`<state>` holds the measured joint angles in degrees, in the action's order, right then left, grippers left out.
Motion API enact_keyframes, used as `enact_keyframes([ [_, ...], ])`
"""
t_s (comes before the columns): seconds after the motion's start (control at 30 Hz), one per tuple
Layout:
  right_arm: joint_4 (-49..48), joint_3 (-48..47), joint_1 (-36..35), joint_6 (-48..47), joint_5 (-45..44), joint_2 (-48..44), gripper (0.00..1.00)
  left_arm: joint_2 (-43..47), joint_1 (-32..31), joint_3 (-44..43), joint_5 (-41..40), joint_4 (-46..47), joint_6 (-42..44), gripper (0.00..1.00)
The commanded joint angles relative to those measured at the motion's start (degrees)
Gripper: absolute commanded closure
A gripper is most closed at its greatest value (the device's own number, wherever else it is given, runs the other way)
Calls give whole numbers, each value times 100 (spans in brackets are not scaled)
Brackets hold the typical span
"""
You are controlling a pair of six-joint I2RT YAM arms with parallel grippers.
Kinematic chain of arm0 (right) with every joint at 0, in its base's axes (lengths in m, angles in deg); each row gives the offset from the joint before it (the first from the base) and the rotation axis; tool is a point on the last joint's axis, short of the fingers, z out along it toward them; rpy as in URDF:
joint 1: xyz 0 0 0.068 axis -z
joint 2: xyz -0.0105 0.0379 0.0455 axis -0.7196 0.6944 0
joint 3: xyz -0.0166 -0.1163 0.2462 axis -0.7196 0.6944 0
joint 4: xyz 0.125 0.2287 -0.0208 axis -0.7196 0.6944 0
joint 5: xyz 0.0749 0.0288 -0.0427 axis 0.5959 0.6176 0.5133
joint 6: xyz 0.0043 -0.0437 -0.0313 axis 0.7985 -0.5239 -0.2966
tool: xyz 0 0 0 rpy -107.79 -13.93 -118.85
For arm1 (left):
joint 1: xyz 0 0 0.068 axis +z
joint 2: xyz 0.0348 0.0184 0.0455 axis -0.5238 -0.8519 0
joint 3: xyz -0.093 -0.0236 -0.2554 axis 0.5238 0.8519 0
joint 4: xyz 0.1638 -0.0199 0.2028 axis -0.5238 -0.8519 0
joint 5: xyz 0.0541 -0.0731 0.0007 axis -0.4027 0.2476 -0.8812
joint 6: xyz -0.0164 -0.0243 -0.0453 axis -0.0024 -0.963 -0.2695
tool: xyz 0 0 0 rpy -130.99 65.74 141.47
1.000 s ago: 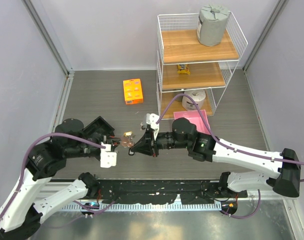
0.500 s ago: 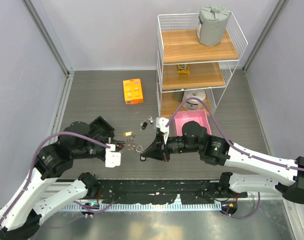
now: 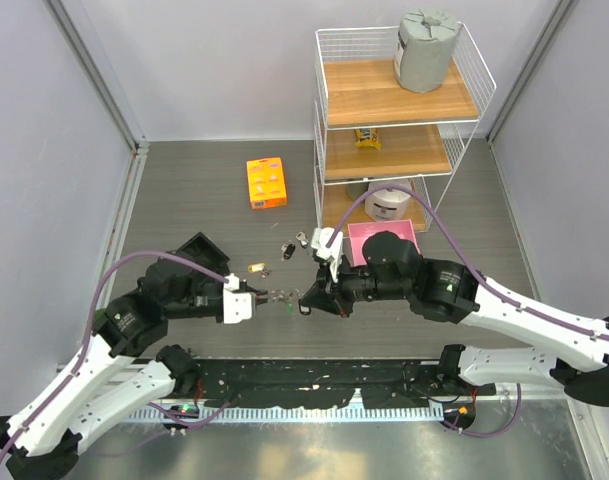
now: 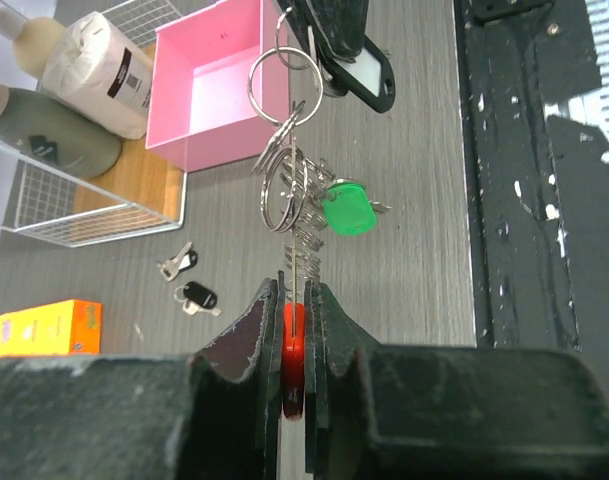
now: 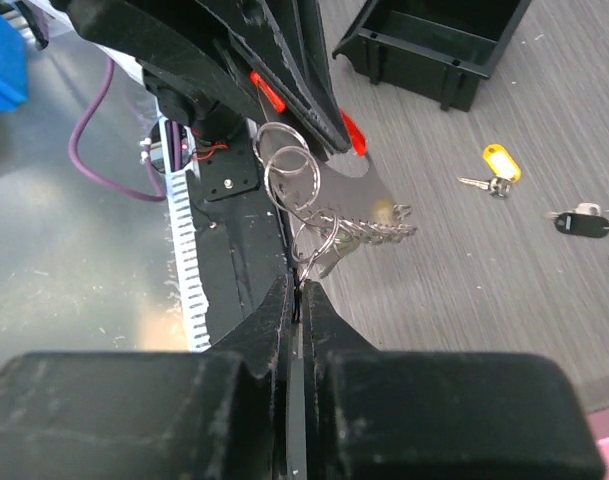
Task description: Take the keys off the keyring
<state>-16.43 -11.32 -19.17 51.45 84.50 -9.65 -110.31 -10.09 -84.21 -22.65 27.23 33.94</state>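
The keyring (image 3: 279, 296) hangs stretched between my two grippers above the table's near edge. My left gripper (image 3: 256, 297) is shut on its red fob (image 4: 294, 345). The chain and several rings (image 4: 284, 180) rise from my left jaws, with a green-tagged key (image 4: 346, 210) and a black-framed tag (image 4: 366, 75) on them. My right gripper (image 3: 304, 300) is shut on the ring at the other end (image 5: 299, 285). Silvery keys (image 5: 379, 228) hang beside the rings (image 5: 289, 170). Loose keys lie on the table: a yellow-tagged one (image 3: 254, 267) and two dark-headed ones (image 3: 289, 248).
An orange box (image 3: 266, 182) lies at the back. A pink tray (image 3: 369, 240) sits by the wire shelf rack (image 3: 394, 110). A black bin (image 3: 199, 255) is behind my left arm. The black base rail (image 3: 314, 380) runs just below the grippers.
Both grippers have moved right and slightly nearer with the keyring between them. The right gripper has drawn away from the left, and the ring and chain now hang stretched out.
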Motion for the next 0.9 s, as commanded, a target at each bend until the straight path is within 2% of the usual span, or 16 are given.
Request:
enact_keyframes([
  [0.0,885,-799,-11,-398,-365,80,95,149,1,398,211,1217,-1193,100],
  [0.1,1228,-1125,50,-407,-84,308,95,307,1,828,291,1875,-1879,100],
  [0.13,1420,-1300,76,-407,91,370,95,395,1,969,300,2130,-2073,97],
  [0.23,1764,-1644,94,-407,215,712,95,615,1,1426,265,2693,-2425,83],
  [0.4,2300,-2223,252,-583,574,1135,95,861,1,1832,238,3169,-2637,50],
  [0.43,2362,-2294,287,-609,671,1222,95,879,1,1841,264,3231,-2646,47],
  [0.67,2731,-2672,463,-768,1384,1487,95,862,1,1814,677,3687,-2470,42],
  [0.87,3180,-2919,498,-1005,1841,1785,95,546,1,1736,1204,4268,-2435,45],
])
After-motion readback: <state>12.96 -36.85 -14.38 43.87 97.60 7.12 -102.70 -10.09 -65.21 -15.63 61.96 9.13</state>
